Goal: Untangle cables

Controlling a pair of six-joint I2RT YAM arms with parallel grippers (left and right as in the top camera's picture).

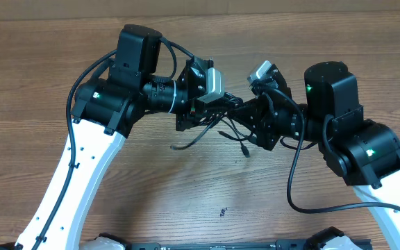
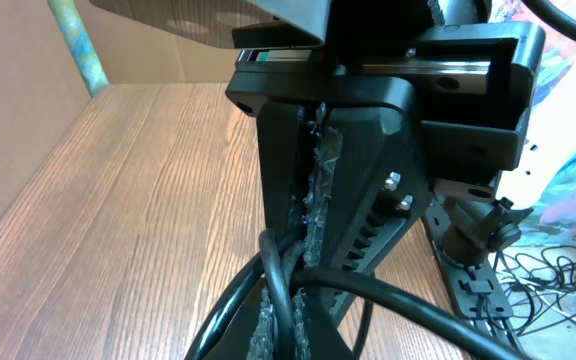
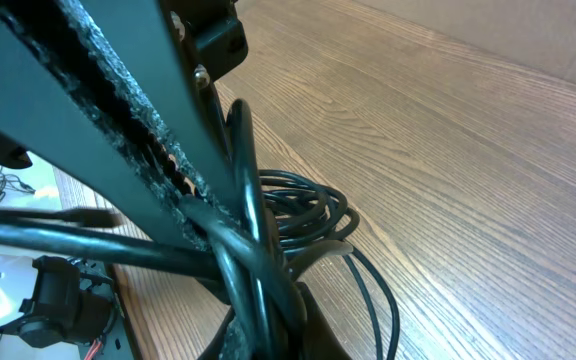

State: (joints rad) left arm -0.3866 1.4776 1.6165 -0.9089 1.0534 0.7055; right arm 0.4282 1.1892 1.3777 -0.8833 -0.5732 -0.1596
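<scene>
The cables [image 1: 222, 130] hang as a black bundle between my two grippers above the middle of the table. Loose strands with small plug ends hang down above the wood [image 1: 245, 149]. My left gripper [image 1: 217, 111] is shut on a cable strand [image 2: 278, 285], which runs between its rough pads [image 2: 313, 200]. My right gripper [image 1: 250, 114] faces it, almost touching, and is shut on several crossed strands [image 3: 253, 250]. A small coil of cable [image 3: 303, 210] hangs just beyond the right fingers. The knot itself is largely hidden by both grippers.
The wooden table [image 1: 186, 201] carries a small dark speck [image 1: 223, 212] near the front. A cardboard wall [image 1: 186, 8] runs along the back edge. Thicker black arm wires [image 1: 294, 180] loop beside each arm. Off the table's side lies a heap of thin wires [image 2: 558, 285].
</scene>
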